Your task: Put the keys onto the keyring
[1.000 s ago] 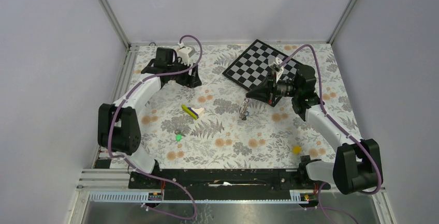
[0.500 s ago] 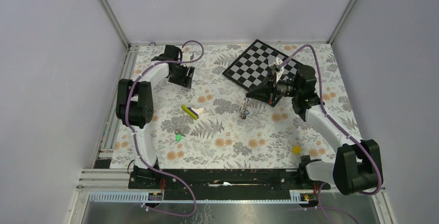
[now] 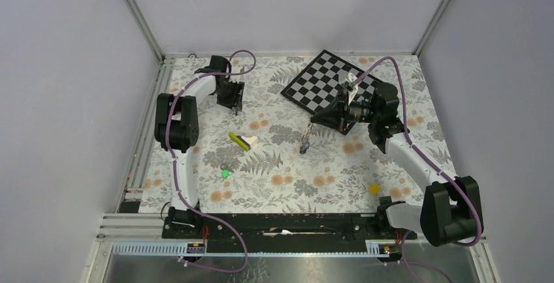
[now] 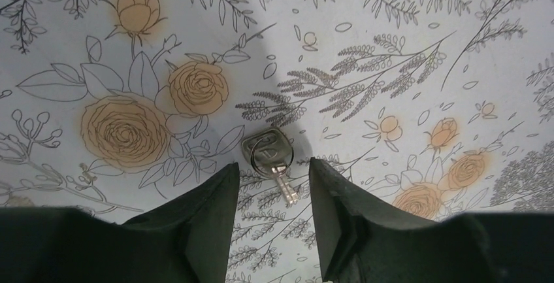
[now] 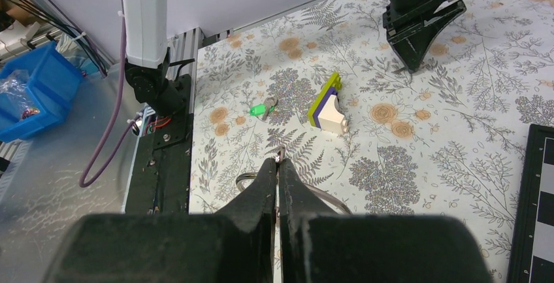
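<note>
Nearest the arm bases, 1 green key (image 3: 225,173) lies loose on the floral table (image 3: 294,185). Beyond it, the right gripper (image 5: 277,165) is pressed together, pinching the keyring (image 5: 242,178) above the table. Farthest back, the left gripper (image 4: 273,164) stands spread, with 1 grey-headed key (image 4: 269,149) lying between its fingers, touching neither.

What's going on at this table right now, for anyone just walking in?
Two arms are working at getting keys onto a ring. The right gripper is shut on the keyring, held in the air. The left gripper hangs open over a small key at the far left side, one finger either side, not yet gripping. A green key lies untouched near the wedge block.
</note>
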### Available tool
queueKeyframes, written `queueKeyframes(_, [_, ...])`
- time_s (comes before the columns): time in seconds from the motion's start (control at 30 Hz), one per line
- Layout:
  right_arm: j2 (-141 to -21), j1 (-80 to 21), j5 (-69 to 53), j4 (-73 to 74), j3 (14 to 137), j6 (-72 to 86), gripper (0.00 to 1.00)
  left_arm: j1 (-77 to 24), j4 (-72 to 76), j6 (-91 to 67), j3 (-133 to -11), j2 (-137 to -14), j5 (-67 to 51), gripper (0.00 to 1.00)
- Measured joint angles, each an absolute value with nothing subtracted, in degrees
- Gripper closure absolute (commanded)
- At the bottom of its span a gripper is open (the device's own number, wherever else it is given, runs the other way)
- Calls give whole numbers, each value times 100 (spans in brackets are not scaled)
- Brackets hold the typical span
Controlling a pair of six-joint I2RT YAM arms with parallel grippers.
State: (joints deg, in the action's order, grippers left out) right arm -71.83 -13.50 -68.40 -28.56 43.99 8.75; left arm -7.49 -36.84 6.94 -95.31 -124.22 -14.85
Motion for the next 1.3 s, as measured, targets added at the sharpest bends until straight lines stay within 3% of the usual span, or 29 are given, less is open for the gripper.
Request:
queueKeyframes(0.73, [-7201,-1350,-6796,-2845,4372,683,100,-1186,-3649,1022,-9459,-12433,-1929,100])
queueKeyframes(1.3, [-7225,-1350,-6692,-2600,4372,493,100,-2294,-3726,1723,-8556,-11067,-1697,100])
